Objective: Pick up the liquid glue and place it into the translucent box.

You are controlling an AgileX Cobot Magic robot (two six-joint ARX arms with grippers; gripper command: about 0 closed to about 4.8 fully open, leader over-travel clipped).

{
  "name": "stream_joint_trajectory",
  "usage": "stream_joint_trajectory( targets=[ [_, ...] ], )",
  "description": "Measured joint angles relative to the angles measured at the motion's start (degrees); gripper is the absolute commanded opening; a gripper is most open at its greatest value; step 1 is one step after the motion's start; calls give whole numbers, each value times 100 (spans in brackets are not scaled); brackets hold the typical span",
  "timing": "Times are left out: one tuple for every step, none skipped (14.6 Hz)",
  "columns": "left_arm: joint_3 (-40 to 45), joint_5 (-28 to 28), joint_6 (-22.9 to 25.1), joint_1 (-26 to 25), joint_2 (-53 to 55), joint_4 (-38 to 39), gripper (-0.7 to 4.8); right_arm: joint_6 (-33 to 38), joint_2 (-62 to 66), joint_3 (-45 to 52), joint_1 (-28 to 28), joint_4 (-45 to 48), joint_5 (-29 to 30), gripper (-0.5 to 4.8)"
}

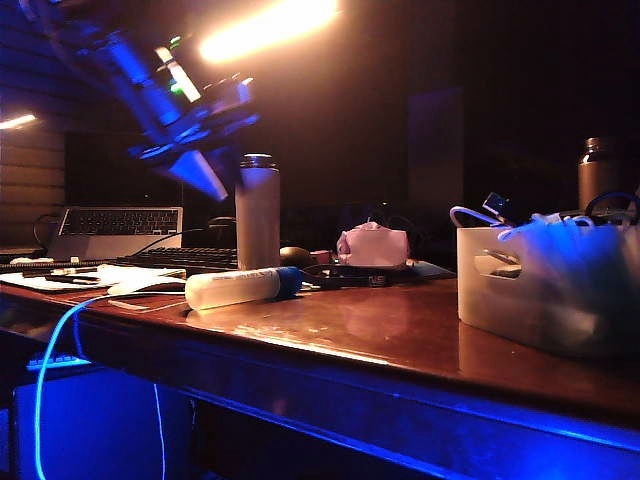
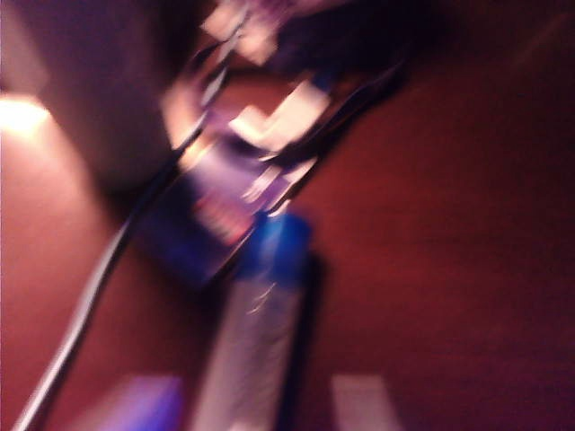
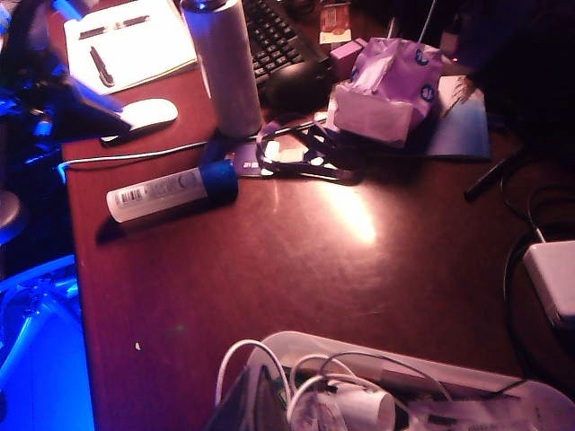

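The left wrist view is smeared by blur; the liquid glue (image 2: 260,314) is cut off at the edge. The translucent box (image 3: 503,395) is cropped, and the right gripper is unseen.

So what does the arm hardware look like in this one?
Left arm, above the table's left end: dark links lit blue, small green lights near the wrist. Its left end effector has pale, wedge-shaped fingers; finer details are blurred. The right arm and right end effector are not in view.
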State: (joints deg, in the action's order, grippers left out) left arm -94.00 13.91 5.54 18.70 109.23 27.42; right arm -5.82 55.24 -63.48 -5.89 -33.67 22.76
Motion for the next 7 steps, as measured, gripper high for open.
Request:
stream_joint_trajectory(
  targets=[
    [-262, 0, 13, 146, 166, 120, 376, 0, 0, 0, 2, -20, -2, -1],
    [-492, -4, 17, 308, 350, 243, 375, -2, -2, 0, 2, -31, 0, -1],
    [-619, -13, 17, 466, 527, 367, 374, -2, 0, 0, 2, -74, 0, -1],
    [-693, -173, 22, 612, 680, 487, 374, -2, 0, 0, 2, -118, -2, -1],
    [-699, -570, 24, 723, 852, 584, 374, -2, 0, 0, 2, -179, 4, -1],
    [-699, -787, 24, 728, 953, 669, 374, -2, 0, 0, 2, -181, 59, -1],
    [-699, -962, 24, 717, 1029, 713, 374, -2, 0, 0, 2, -181, 111, -1]
  ],
)
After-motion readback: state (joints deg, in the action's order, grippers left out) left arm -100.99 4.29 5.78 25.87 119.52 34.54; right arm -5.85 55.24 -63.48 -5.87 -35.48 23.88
